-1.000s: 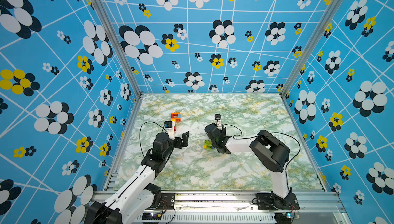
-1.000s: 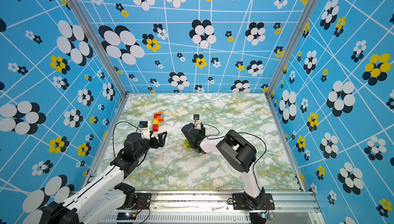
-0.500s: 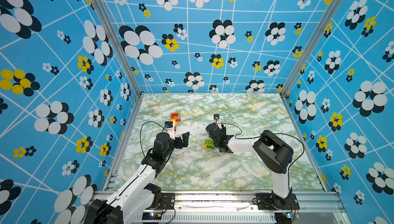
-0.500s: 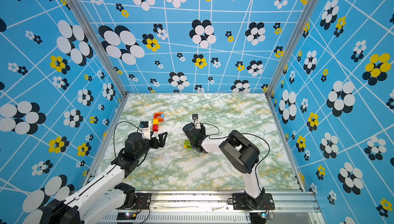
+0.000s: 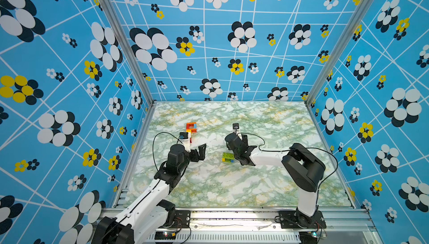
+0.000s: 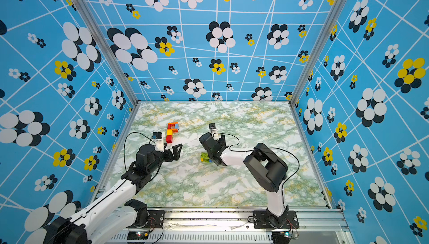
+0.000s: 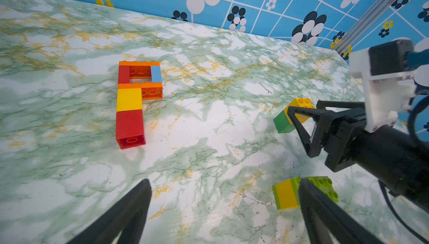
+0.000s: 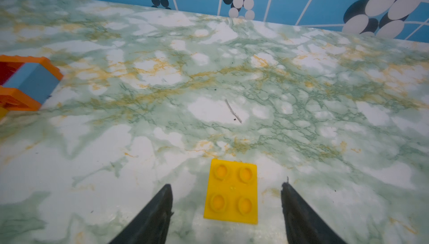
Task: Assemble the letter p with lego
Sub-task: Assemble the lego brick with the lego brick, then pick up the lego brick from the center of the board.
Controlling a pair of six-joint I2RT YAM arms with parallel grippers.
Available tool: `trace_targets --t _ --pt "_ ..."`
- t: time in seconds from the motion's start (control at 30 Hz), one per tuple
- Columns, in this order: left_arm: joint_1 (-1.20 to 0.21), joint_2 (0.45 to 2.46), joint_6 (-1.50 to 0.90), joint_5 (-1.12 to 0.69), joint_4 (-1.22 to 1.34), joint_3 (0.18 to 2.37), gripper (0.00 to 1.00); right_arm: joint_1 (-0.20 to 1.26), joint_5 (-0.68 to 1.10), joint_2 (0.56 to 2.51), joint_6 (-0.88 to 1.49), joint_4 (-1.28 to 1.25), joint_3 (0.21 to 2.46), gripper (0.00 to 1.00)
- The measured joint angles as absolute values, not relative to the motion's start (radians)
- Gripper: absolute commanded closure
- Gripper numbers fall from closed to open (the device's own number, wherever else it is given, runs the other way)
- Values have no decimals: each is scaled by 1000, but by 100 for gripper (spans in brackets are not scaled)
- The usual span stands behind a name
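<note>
On the marbled table point(image 5: 267, 184), a lego letter P point(image 7: 137, 96) is lying flat, its stem made of a red brick nearest the arms, then a yellow one, its loop closed by two orange bricks, a red one and a light-blue one. In both top views the P point(image 6: 171, 131) is sitting just beyond the left gripper point(image 5: 199, 152), towards the back wall.

Well apart from the P, on its right-arm side, the right gripper point(image 8: 226, 204) is hovering low over a yellow square brick point(image 8: 232, 191) with four studs facing up. Its jaws are standing spread, one on each side of the brick with a clear gap on both sides, so nothing is being gripped. In the left wrist view that yellow brick point(image 7: 300, 105) is resting on a green brick point(image 7: 282, 124).

Nearer the arms' bases than this pair, a lime-and-yellow cluster point(image 7: 290, 192) is lying on the table. The left gripper point(image 7: 222, 205) is gaping wide and holding nothing, poised between the P and this cluster.
</note>
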State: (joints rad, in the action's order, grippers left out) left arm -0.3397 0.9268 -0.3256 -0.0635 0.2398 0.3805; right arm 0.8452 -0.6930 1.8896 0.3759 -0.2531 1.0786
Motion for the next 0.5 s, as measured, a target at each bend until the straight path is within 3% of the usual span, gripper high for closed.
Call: trace_targets --t 0.23,0.5 --pt "-340 942 -326 -64 240 381 0 762 -423 1677 257 -243 1021 28" --pt "-340 993 -326 -80 240 381 0 709 48 1528 -145 -77 962 26"
